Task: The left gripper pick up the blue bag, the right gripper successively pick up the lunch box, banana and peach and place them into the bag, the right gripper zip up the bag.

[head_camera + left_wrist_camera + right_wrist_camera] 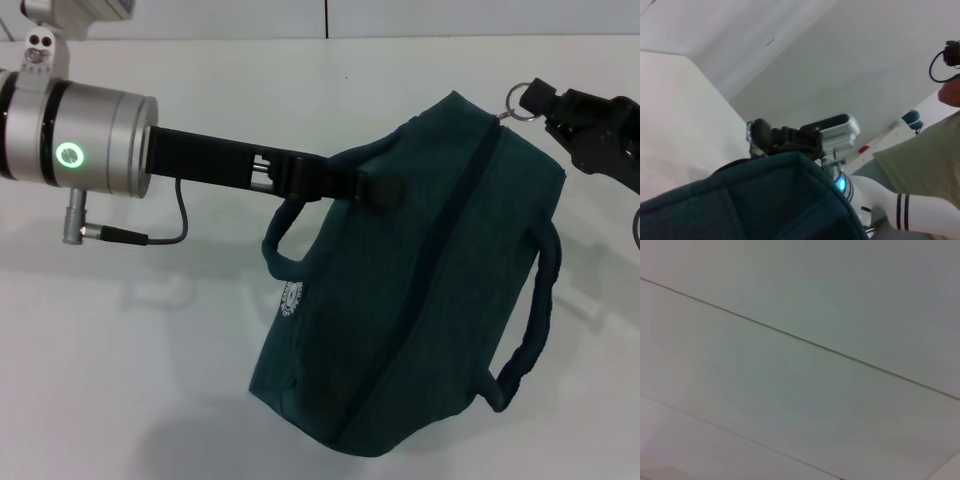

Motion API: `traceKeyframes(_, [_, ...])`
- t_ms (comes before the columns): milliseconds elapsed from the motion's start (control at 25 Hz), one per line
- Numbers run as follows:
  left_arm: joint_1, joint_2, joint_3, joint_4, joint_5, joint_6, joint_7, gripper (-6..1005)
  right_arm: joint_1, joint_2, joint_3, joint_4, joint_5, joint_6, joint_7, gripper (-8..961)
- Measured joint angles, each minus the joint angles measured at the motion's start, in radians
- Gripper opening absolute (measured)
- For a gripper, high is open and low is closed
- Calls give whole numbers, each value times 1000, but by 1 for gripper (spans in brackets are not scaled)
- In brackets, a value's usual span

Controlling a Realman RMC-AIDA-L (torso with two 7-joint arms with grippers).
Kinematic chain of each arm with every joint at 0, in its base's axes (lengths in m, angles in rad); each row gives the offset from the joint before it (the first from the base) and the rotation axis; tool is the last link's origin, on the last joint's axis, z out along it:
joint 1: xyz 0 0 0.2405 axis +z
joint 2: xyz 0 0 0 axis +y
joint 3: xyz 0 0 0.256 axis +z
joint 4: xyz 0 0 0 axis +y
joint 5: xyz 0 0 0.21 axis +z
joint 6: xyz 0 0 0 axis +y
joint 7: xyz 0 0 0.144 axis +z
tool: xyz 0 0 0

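Blue bag [420, 290] hangs lifted above the white table [130, 380] in the head view, its zipper line looking closed. The left gripper [365, 185] is clamped on the bag's body fabric; the right gripper [545, 105] pinches the metal ring zipper pull [517, 98] at the bag's far corner. Lunch box, banana and peach are not visible.

From the left wrist, the bag's fabric [765, 200] fills the foreground with the right gripper [767, 137] beyond it.

From the right wrist, only pale surfaces show.

Pulling the ring further could likely twist the hanging bag or slip the fabric.
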Motion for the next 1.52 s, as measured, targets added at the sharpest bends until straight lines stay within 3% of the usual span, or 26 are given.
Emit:
traceKeyframes(400, [18, 3, -9, -10, -41, 13, 16, 43, -5, 3, 1, 1, -2, 22, -3, 65])
traceKeyframes(600, [15, 4, -10, -38, -32, -13, 20, 43, -7, 10, 18, -9, 7, -45, -42, 65])
traceKeyframes(840, [12, 3, -10, -38, -23, -53, 22, 43, -17, -3, 38, 2, 8, -52, -41, 66])
traceKeyframes(1200, [-6, 7, -9, -84, -15, -183, 25, 43, -85, -28, 143, -2, 7, -35, -45, 464])
traceKeyframes(1360, [-46, 11, -10, -156, -1, -246, 27, 52, -96, -36, 150, -8, 3, -38, -51, 625])
traceKeyframes(1520, [-44, 3, -10, -178, -12, -301, 77, 87, -97, -37, 151, -9, 0, -57, -77, 784])
